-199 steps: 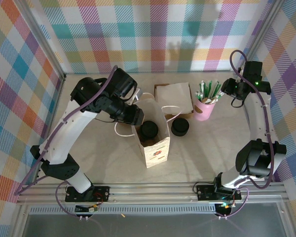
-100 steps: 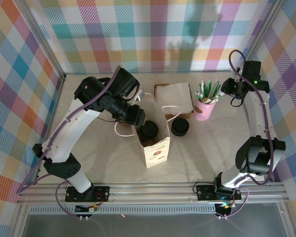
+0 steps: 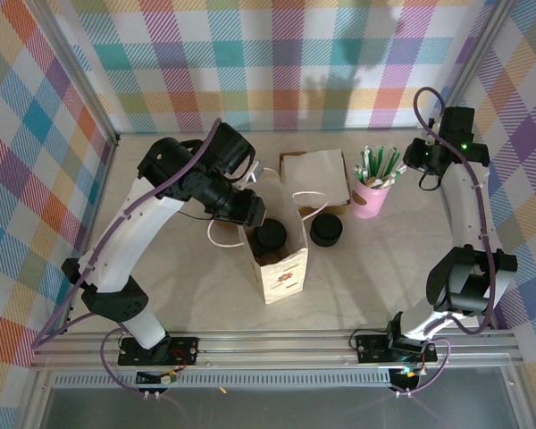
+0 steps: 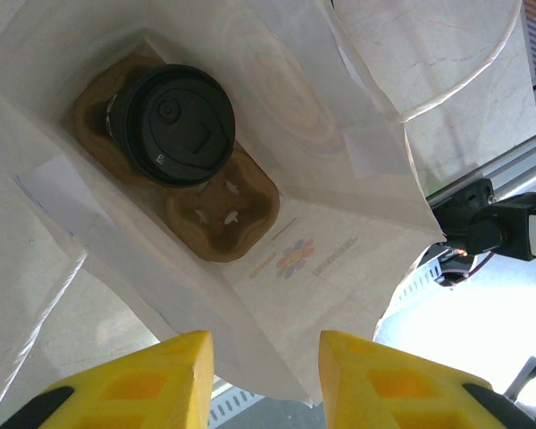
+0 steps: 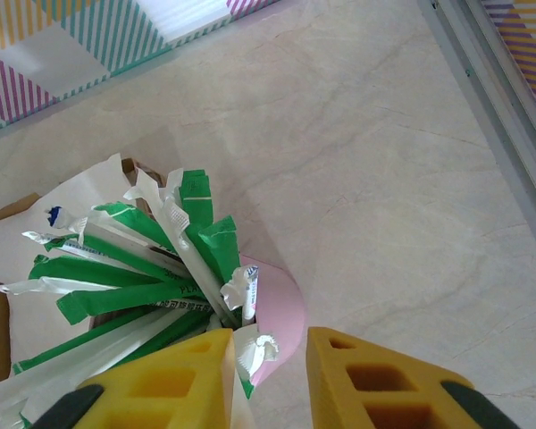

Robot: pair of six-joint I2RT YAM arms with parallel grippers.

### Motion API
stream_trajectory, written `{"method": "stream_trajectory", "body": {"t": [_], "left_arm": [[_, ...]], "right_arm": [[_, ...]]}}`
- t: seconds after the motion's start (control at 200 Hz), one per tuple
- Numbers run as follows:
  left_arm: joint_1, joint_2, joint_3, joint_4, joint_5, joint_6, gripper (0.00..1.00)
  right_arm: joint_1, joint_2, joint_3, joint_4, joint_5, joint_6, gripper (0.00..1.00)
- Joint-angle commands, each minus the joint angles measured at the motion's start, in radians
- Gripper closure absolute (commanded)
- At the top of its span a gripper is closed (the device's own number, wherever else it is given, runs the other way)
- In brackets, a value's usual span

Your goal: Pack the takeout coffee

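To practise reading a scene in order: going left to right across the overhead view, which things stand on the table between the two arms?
paper bag, with the takeout coffee inside it → second takeout coffee on the table → pink cup of wrapped straws

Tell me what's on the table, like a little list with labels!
bag: white paper bag, open, mid-table
inside bag: brown cup carrier, one slot empty
coffee: takeout coffee, black lid on, sitting in the carrier's other slot
left gripper: left gripper open, empty, above the bag's mouth
right gripper: right gripper over the pink cup of wrapped straws; grip unclear
beside bag: second takeout coffee on the table
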Motion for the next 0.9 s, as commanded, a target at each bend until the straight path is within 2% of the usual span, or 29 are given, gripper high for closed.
{"method": "stream_trajectory", "body": {"t": [0.0, 0.19, 0.62, 0.9], "left_arm": [[-0.007, -0.002, 0.024, -0.08, 0.004, -0.005, 0.64], [-0.011, -0.001, 0.024, -0.083, 0.003, -0.005, 0.64], [-0.018, -0.008, 0.021, -0.089, 0.001, -0.007, 0.64], [-0.024, -0.013, 0.017, -0.086, 0.006, -0.004, 0.64]], "right_arm": [[-0.01, 0.005, 0.034, 0.012, -0.018, -0.023, 0.73], [-0.01, 0.006, 0.044, 0.008, -0.026, -0.036, 0.82], [-0.011, 0.006, 0.055, 0.008, -0.045, -0.046, 0.86], [-0.01, 0.006, 0.065, -0.009, -0.068, -0.051, 0.93]]}}
